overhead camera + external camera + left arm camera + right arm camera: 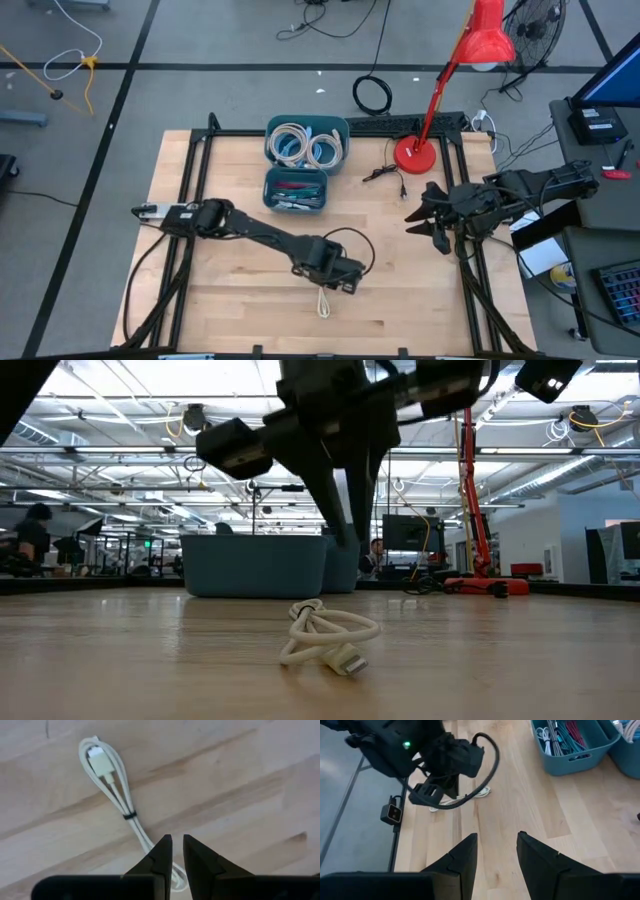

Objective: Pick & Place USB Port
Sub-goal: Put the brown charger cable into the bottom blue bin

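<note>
A white USB cable [323, 302], bundled into a loop with a dark tie, lies flat on the wooden table near its front edge. It also shows in the low view [325, 640] and the left wrist view [107, 775]. My left gripper [342, 284] hangs just above the table beside the cable's far end. Its fingers [177, 845] point down and are shut on nothing, and in the low view [350, 538] they are clear of the cable. My right gripper [420, 222] is open and empty at the table's right side [497, 845].
Two teal bins stand at the back middle, one [305, 140] with white coiled cables and one [296, 190] with coloured cables. A red desk lamp's base [414, 155] and a small black cable [385, 175] lie at the back right. Bare wood lies between the arms.
</note>
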### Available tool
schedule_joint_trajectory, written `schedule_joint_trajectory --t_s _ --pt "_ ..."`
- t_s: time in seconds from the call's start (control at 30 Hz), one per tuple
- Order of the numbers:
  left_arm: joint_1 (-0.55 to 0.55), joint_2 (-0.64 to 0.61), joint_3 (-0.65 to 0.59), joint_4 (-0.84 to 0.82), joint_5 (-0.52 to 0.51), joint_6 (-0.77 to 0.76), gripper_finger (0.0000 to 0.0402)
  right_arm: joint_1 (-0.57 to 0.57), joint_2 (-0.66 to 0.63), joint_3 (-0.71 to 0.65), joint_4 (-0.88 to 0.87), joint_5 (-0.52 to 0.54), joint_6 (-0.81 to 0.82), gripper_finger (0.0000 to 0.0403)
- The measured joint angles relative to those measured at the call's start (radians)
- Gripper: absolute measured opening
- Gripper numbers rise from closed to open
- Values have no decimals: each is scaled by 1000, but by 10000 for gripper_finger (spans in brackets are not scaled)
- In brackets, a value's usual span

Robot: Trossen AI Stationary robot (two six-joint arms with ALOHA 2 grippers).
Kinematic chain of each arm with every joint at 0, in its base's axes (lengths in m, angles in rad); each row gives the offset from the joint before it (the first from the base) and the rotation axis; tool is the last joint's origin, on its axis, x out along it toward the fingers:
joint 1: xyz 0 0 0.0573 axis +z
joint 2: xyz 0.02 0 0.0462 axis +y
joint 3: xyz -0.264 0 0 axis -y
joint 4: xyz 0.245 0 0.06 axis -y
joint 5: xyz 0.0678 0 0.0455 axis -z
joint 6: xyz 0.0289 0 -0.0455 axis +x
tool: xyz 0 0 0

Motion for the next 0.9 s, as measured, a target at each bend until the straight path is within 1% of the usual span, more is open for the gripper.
schedule_joint_trajectory --t_s 0.2,0.37,0.53,0.6,0.7,0.9 --pt "23 -1 -10 -49 19 18 46 0 -4 0 -15 0 -8 130" --pt "26 -1 -10 -82 76 36 47 0 -5 0 -14 0 -17 130" --pt "25 -1 -10 -89 67 79 47 0 -5 0 -14 0 -32 130" --pt "26 -1 -11 -74 67 96 54 0 -5 0 -14 2 -37 130" --pt "36 14 -11 -31 93 97 89 0 -5 0 -13 3 -42 130" --pt "50 74 -13 0 155 102 190 0 -5 0 -13 4 -45 130"
